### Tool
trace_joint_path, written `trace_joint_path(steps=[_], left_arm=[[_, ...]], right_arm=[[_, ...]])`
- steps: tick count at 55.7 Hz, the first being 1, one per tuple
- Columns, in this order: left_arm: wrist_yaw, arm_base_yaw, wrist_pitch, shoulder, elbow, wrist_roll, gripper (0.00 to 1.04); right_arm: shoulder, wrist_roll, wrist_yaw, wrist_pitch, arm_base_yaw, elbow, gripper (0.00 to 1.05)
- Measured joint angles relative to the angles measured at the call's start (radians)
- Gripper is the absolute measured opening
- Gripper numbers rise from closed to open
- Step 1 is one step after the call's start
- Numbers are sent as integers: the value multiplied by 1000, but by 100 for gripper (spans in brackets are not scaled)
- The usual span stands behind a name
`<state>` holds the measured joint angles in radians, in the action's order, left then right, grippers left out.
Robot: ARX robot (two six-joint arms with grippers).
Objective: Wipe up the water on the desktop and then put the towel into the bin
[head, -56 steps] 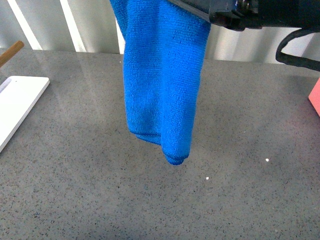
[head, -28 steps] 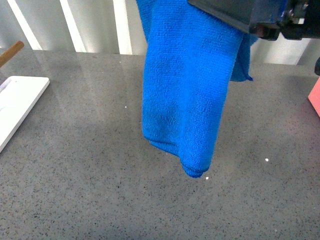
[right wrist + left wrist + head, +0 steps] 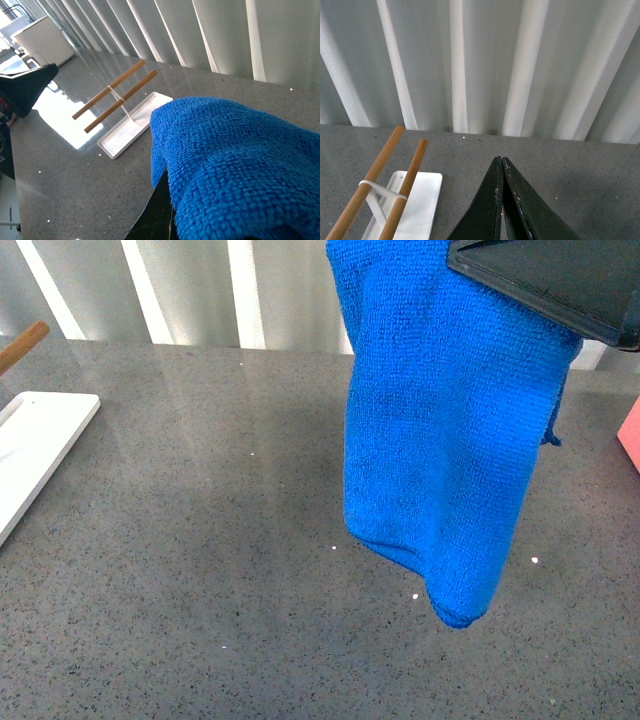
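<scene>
The blue fluffy towel (image 3: pixel 440 440) hangs in a long fold above the grey speckled desktop (image 3: pixel 200 570), its lowest tip near the front right and clear of the surface. My right gripper (image 3: pixel 560 285), black and at the top right, is shut on the towel's upper end. In the right wrist view the towel (image 3: pixel 240 165) bulges over the right gripper (image 3: pixel 170 220) and hides its tips. My left gripper (image 3: pixel 500 161) is shut with nothing in it, low over the desktop (image 3: pixel 580 170). No bin shows.
A white tray (image 3: pixel 35 455) lies at the left edge, with two wooden rods (image 3: pixel 395 180) held above it. A pink corner (image 3: pixel 630 435) pokes in at the right edge. Pale ribbed panels (image 3: pixel 470 65) stand behind the desktop. Tiny bright specks (image 3: pixel 415 596) dot the surface.
My right gripper has carried the hanging towel steadily to the right in the front view, and its lower tip now hangs lower in the picture.
</scene>
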<state>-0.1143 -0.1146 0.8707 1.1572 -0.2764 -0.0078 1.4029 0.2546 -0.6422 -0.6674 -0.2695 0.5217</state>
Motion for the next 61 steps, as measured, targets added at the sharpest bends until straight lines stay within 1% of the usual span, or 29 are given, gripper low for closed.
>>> trace_joint_path(steps=[14, 16, 18, 22, 32, 35, 38, 61], left_arm=[[41, 37, -38, -157, 116, 0, 3], [84, 65, -51, -183, 131, 0, 3], [103, 84, -61, -203, 142, 0, 3], [108, 108, -87, -251, 164, 0, 3], [112, 113, -159, -366, 206, 0, 3], [114, 113, -124, -373, 234, 0, 3], [114, 113, -130, -391, 250, 0, 3], [114, 113, -400, -683, 254, 1, 3]], right_arm=[[-28, 0, -7, 5, 26, -7, 4], [-32, 0, -9, 10, 28, -8, 4], [-35, -1, -12, 14, 30, -8, 4], [-37, -2, -16, 18, 34, -8, 4], [-38, -14, -34, 28, 48, -12, 4], [-38, -15, -33, 27, 53, -14, 4], [-38, -15, -33, 27, 57, -14, 4], [-41, -24, -28, 50, 66, -14, 4]])
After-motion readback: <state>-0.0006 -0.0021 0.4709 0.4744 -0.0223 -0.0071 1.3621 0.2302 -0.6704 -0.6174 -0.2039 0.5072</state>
